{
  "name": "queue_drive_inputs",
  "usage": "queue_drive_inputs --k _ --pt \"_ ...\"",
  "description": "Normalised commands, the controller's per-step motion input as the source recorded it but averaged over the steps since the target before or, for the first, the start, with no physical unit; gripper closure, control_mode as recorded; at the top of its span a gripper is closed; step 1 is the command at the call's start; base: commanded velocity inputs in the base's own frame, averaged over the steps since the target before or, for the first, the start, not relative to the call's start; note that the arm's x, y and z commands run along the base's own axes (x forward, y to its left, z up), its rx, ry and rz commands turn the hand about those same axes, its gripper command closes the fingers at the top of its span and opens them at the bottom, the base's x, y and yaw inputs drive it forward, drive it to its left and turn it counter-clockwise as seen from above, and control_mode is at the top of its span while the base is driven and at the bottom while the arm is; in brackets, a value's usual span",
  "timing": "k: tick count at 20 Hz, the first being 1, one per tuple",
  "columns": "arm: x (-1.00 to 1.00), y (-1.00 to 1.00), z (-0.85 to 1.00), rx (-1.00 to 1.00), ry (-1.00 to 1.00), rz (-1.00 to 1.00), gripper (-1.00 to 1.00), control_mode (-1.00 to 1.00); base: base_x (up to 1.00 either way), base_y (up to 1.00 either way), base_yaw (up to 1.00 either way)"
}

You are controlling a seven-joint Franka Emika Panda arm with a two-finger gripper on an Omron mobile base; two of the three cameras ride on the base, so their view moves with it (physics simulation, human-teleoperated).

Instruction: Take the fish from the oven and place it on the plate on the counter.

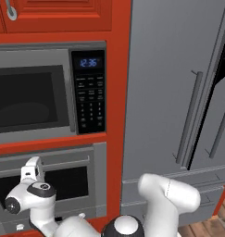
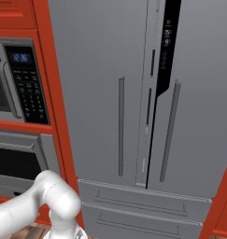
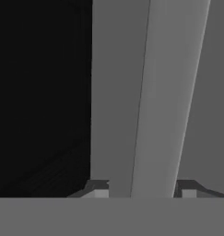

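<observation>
1. My arm (image 1: 40, 194) is bent low and over to the left, with the hand up against the front of the oven (image 1: 93, 162), which sits under the microwave (image 1: 49, 90) in the red cabinet column (image 1: 117, 92).
2. In the hand view the gripper (image 3: 143, 191) straddles the oven's bar handle (image 3: 171, 92); the pale grey bar runs away from the fingertips (image 3: 98, 189), one tip on each side of it.
3. The jaws stand part open around the bar. I cannot tell whether the tips touch it, so I cannot say if it is gripped.
4. Left of the bar in the hand view lies the oven's dark glass window (image 3: 39, 92); I make out nothing behind it.
5. The fish is not something I can find from here; the oven door looks closed in the left base view, window (image 1: 67, 183) dark.
6. To the right of the cabinet column stands a grey steel fridge (image 2: 115, 93) with long vertical handles (image 2: 121, 126) and two drawers (image 2: 143, 200) below.
</observation>
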Motion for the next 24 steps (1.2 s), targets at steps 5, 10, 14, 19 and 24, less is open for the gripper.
queue_drive_inputs --k 5,10,14,19,24 --pt "-0.83 0.0 -0.85 0.0 0.08 0.0 1.0 -1.0 0.0 0.0 0.0" --pt "-1.0 0.0 -1.0 0.0 0.0 0.0 1.0 -1.0 0.0 0.0 0.0" --pt "-1.0 0.0 -0.98 0.0 0.0 0.0 1.0 -1.0 0.0 0.0 0.0" --pt "-1.0 0.0 -1.0 0.0 0.0 0.0 1.0 -1.0 0.0 0.0 0.0" --pt "-0.98 0.0 -0.82 0.0 0.0 0.0 1.0 -1.0 0.0 0.0 0.0"
